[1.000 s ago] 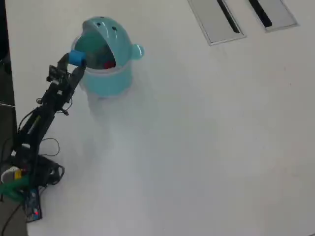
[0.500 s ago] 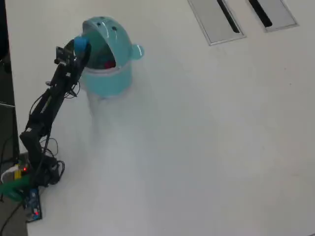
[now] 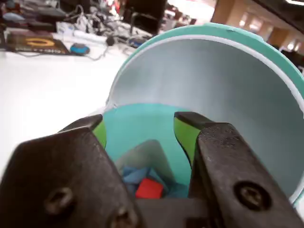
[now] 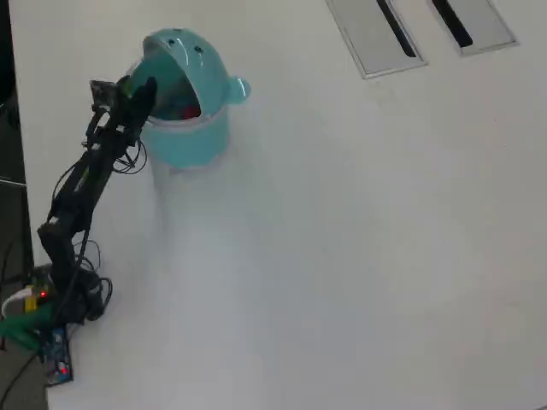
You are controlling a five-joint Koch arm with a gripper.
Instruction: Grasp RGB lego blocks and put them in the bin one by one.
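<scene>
The teal bin point(image 4: 190, 141) stands at the upper left of the white table in the overhead view, its domed lid point(image 4: 175, 47) tipped open. In the wrist view the lid's pale inside point(image 3: 213, 95) fills the right. My gripper point(image 3: 138, 128) hangs over the bin's mouth, its jaws open and empty, green pads point(image 3: 184, 135) apart. Below them, inside the bin, lie a red lego block point(image 3: 149, 188) and a blue one point(image 3: 135, 175). In the overhead view the gripper point(image 4: 145, 92) is at the bin's left rim, and a bit of red point(image 4: 190, 110) shows inside.
Two grey slotted panels point(image 4: 373, 34) sit in the table at the top right of the overhead view. The arm's base point(image 4: 60, 299) and wiring are at the left edge. A cluttered desk point(image 3: 71, 28) lies behind in the wrist view.
</scene>
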